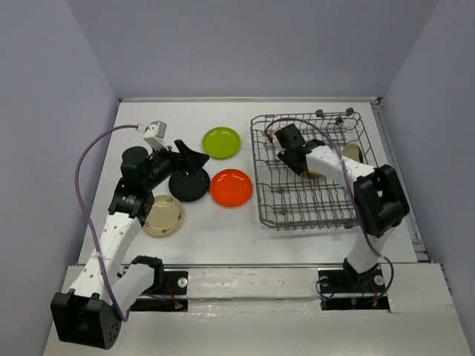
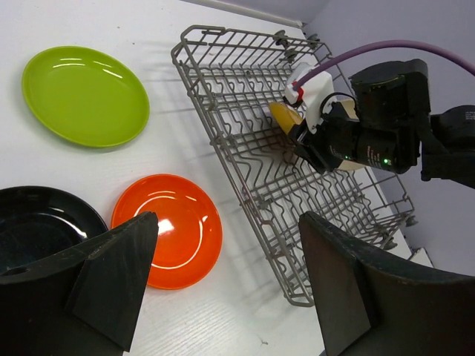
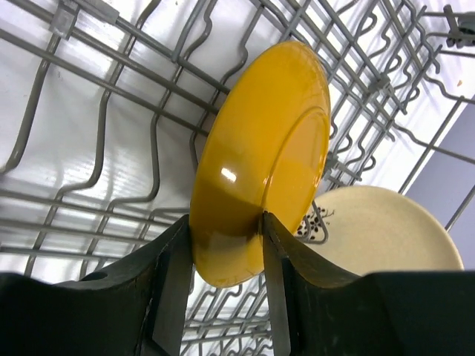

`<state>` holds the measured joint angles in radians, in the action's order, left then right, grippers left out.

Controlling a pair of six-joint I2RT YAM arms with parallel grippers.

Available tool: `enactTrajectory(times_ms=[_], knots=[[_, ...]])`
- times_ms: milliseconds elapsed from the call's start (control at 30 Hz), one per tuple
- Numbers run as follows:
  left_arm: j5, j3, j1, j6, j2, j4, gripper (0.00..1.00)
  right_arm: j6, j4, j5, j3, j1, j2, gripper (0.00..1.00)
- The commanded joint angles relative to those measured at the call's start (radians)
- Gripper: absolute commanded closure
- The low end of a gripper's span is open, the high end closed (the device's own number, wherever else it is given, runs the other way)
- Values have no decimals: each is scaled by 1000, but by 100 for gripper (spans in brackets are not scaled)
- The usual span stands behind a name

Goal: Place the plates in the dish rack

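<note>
My right gripper [image 3: 226, 222] is shut on a mustard-yellow plate [image 3: 260, 141] and holds it on edge among the tines inside the grey wire dish rack [image 1: 312, 196]. A cream plate with a dark pattern [image 3: 378, 230] stands just behind it in the rack. The arm hides most of the yellow plate in the top view. My left gripper [image 1: 191, 157] is open and empty, hovering over the black plate [image 1: 188, 187]. The lime green plate [image 1: 222, 142], orange plate [image 1: 231, 188] and beige plate [image 1: 163, 216] lie flat on the table left of the rack.
In the left wrist view the rack [image 2: 223, 152] lies to the right of the orange plate [image 2: 171, 230] and green plate [image 2: 85, 95]. The right gripper [image 2: 297, 137] reaches in over it. White walls enclose the table.
</note>
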<state>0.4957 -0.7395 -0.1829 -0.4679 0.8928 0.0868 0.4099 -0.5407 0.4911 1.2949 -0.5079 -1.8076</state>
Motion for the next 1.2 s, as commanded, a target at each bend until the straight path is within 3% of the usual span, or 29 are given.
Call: enactTrajectory(times_ms=[0, 167, 533, 1067, 1167], knots=[[17, 9, 2, 9, -15, 53, 13, -34, 31, 30, -16, -4, 91, 81], [17, 11, 0, 8, -15, 56, 13, -100, 31, 95, -28, 8, 142, 93], [21, 14, 0, 5, -11, 60, 14, -366, 31, 328, -75, 95, 189, 93], [32, 20, -9, -9, 14, 70, 14, -703, -21, 328, -195, 169, 234, 93], [23, 20, -13, -9, 23, 68, 14, -720, -21, 333, -201, 169, 237, 87]])
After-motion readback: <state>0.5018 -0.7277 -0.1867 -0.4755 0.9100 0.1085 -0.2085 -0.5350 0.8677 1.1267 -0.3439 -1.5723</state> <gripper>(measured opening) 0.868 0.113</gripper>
